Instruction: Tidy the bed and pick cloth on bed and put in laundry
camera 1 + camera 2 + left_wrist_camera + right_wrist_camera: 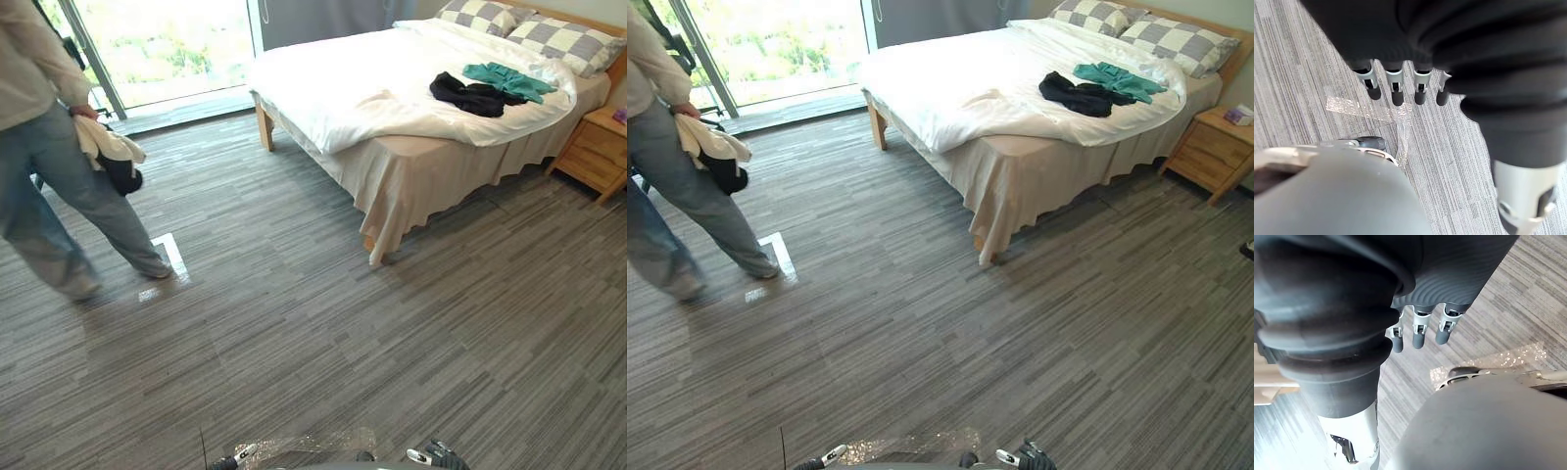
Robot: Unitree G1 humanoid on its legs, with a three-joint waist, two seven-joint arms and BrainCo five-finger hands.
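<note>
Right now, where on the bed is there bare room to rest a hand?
The white duvet between the window-side edge and the black garment is bare. Crowded near the checkered pillows: black garment touches green garment.

Left hand point(1400, 44), fingers point(1421, 90) straight, hangs over carpet point(1293, 73) with seemingly clear tape point(1366, 110).

I see a white duvet point(392, 83), a black cloth point(468, 96), a teal cloth point(507, 80), grey-and-white checked pillows point(563, 41), a grey streaked floor point(343, 333) and a honey-brown nightstand point(593, 147).

Left hand point(1422, 90): black ribbed cover over back and wrist, silver fingers point(1396, 93) with dark tips, silver thumb. Right hand point(1418, 335) matches, same ribbed black cover.
</note>
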